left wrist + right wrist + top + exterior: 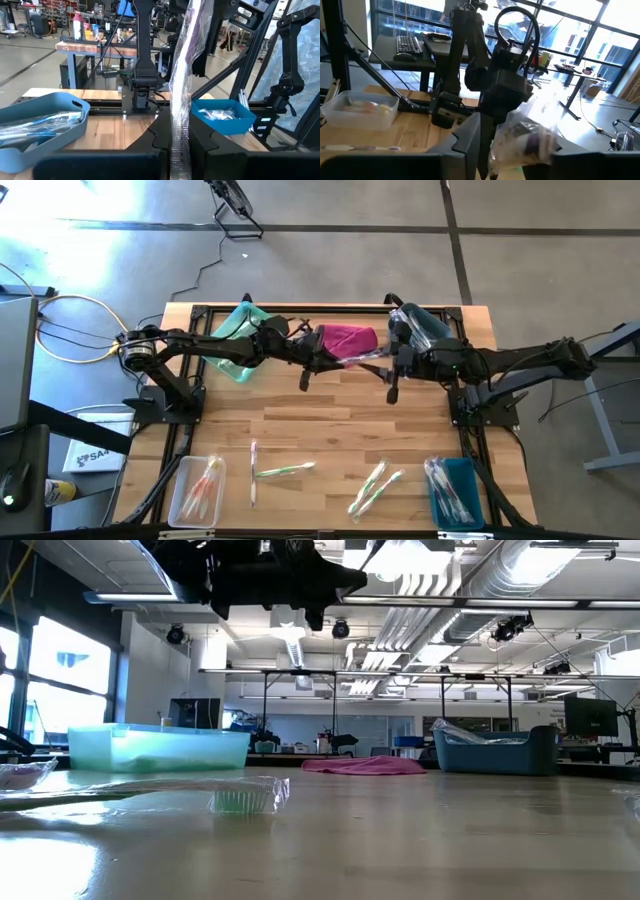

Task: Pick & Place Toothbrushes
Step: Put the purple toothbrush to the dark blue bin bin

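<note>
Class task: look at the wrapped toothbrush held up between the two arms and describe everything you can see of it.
The wrapped toothbrush is a thin stick inside a clear, shiny, crinkled wrapper. It hangs in the air above the table, in front of the magenta cloth. The left gripper is shut on one end, and the right gripper meets the other end. Through the wrapper, a purplish handle shows faintly.

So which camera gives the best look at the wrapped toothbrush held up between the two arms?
The left wrist view: the crinkly clear-wrapped toothbrush stands full length between that arm's fingers. The right wrist view shows only a blurred wrapper end, the high view a small pale strip, the low view none of it.
</note>
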Tool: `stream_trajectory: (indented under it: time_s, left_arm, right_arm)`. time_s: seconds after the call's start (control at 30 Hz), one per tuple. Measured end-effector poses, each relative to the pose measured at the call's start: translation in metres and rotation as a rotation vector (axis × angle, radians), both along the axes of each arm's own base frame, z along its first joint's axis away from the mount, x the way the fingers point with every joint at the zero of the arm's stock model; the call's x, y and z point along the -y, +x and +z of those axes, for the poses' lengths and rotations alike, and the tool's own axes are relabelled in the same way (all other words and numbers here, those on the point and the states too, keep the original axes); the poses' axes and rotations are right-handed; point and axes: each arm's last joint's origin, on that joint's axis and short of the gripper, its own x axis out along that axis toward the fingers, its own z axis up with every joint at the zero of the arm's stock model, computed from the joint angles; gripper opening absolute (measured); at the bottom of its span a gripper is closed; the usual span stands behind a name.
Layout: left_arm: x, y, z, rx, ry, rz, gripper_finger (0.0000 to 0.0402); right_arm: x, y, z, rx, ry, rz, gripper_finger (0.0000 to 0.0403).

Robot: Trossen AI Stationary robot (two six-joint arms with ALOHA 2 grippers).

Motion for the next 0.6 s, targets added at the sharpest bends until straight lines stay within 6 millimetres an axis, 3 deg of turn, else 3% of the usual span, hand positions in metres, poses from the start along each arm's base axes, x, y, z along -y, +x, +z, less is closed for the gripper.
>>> stream_trajectory:
  time_s: [0.3, 0.6]
  left_arm:
    - [0.0000, 0.0000, -0.0003, -0.003, 0.000, -0.001, 0.0020]
    - [-0.0001, 0.0001, -0.0001, -0.003, 0.002, 0.001, 0.0020]
  right_arm:
    - [0.0002, -0.0001, 0.0010, 0.010, 0.001, -0.002, 0.0035]
    - [0.0001, -0.0001, 0.0016, 0.014, -0.012, -0.002, 0.0021]
